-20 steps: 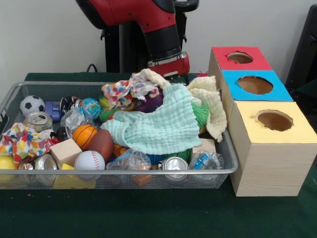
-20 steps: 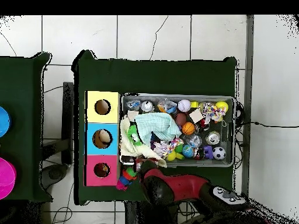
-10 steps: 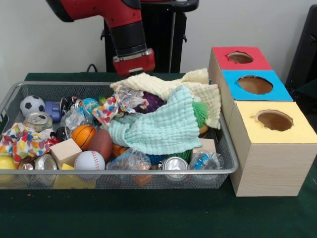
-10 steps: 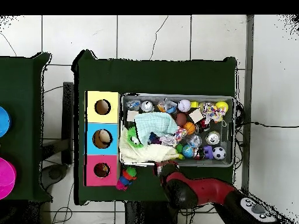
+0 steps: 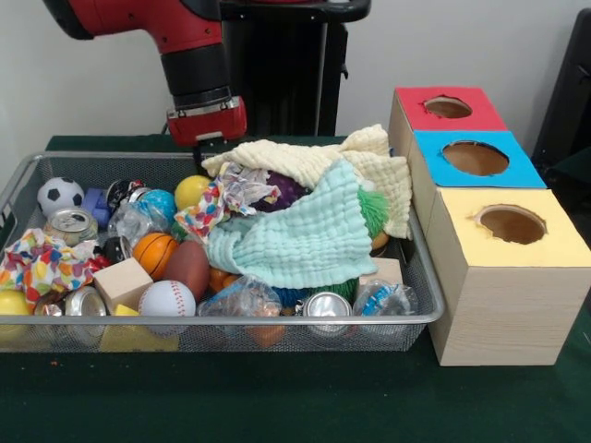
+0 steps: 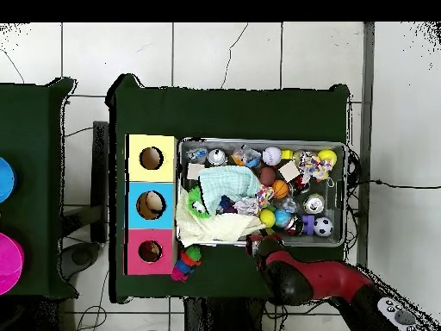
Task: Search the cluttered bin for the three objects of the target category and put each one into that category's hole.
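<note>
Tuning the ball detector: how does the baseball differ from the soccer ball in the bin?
The baseball is white with red stitching; the soccer ball is white with black patches. In the front view the baseball sits at the bin's near edge beside the wooden block, while the soccer ball lies in the far left corner. The baseball looks a little larger, though it is nearer the camera. Both are round, uncovered and untouched by the hand.

No writing, brand, number or sign can be read anywhere here. The cans (image 5: 72, 224) in the wire bin (image 5: 420, 286) carry print too small to make out, and the red, blue and yellow box (image 5: 480, 185) at three o'clock of the bin bears only plain colour round its holes.
</note>
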Robot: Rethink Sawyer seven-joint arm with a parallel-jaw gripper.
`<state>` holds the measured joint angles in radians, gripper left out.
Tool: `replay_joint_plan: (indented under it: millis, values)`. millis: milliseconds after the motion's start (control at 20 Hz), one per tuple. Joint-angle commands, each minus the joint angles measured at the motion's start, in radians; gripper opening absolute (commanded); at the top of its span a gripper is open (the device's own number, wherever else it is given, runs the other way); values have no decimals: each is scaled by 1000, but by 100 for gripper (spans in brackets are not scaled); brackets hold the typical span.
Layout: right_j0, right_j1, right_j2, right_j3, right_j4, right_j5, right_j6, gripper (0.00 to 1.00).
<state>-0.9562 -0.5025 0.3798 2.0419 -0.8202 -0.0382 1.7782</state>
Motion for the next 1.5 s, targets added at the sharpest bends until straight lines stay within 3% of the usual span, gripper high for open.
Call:
replay_joint_plan:
  millis: [50,300,600,1050,1500]
  values:
    - [66,51,63,-204,-79,0,-3,100]
    - [107,71,27,-232,-88,-27,28,100]
    - [86,87,60,-234,-70,27,22,100]
    - [43,-48,150,-173,43,246,-55,100]
    - [-4,-149,218,-139,100,384,-104,100]
